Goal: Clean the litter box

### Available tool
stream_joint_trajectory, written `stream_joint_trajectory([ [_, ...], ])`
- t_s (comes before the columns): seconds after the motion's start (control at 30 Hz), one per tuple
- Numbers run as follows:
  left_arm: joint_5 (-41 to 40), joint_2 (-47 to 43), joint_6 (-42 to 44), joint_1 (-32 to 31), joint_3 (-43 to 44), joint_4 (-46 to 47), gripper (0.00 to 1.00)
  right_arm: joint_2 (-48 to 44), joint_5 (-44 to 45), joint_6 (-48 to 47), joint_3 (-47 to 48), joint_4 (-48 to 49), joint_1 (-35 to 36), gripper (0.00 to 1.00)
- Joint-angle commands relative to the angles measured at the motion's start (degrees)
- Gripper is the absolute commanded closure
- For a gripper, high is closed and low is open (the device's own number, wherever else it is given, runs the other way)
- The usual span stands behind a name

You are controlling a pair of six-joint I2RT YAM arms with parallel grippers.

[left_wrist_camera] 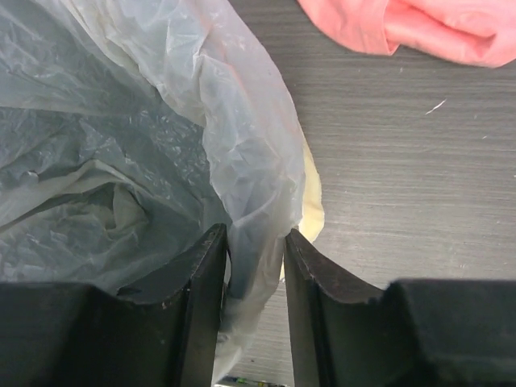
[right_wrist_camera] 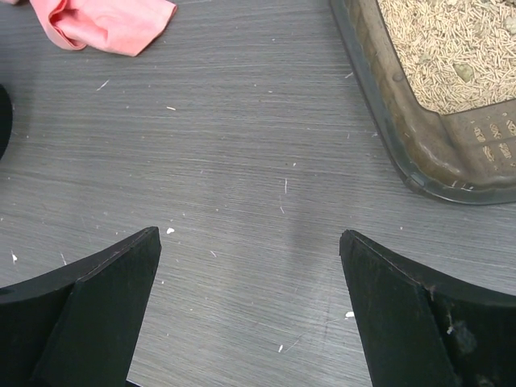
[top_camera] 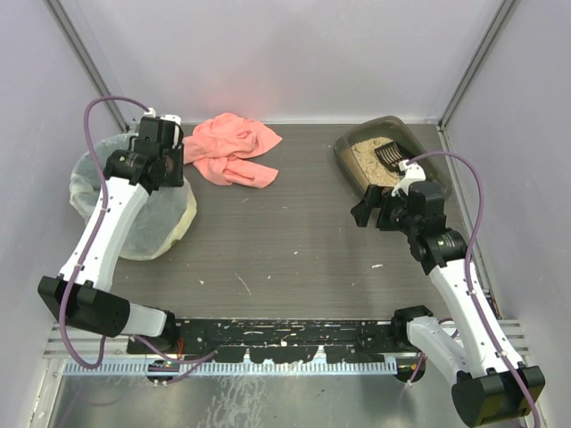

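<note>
At table's far left, left gripper (left_wrist_camera: 254, 234) narrow astride bag (left_wrist_camera: 161, 121) rim – pinched or not, we cannot tell; likely steadying it. Right gripper (right_wrist_camera: 250, 242) wide, empty, beside litter box (right_wrist_camera: 387, 121) at far right – we judge poised for scoop (top_camera: 390, 153).

A fixed overhead camera looks steeply down from the near side onto the whole grey tabletop (top_camera: 294, 241), with the pink cloth (top_camera: 234, 150) towards the far edge. The left wrist camera sits close above the white bin bag (left_wrist_camera: 121, 161), left of the cloth, facing down. The right wrist camera hangs low over the tabletop right of the cloth, near the litter box (right_wrist_camera: 379, 97). All three views include the cloth.
</note>
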Motion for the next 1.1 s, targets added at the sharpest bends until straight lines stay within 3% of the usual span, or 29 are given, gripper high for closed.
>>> stream_joint_trajectory([
  [0.0, 3.3, 0.7, 0.8, 2.3, 1.8, -1.1, 0.65, -1.6, -1.5, 0.1, 0.4, 1.6, -0.3, 0.02],
  [0.13, 4.1, 2.4, 1.4, 2.9, 2.0, -1.6, 0.74, -2.0, -1.8, 0.2, 0.4, 1.7, -0.3, 0.02],
  [0.33, 10.0, 3.7, 2.1, 2.9, 3.5, -1.6, 0.99, -2.3, -1.8, 0.2, 0.2, 1.7, -0.3, 0.02],
  [0.57, 20.7, 6.1, -1.3, 0.6, 6.3, 0.4, 1.00, -2.4, -1.8, 0.3, -0.5, 1.8, -0.3, 0.02],
  [1.07, 21.6, 21.2, -7.9, -12.7, 19.2, 4.0, 0.98, -3.0, -2.2, 0.6, -1.4, 1.4, -0.3, 0.02],
])
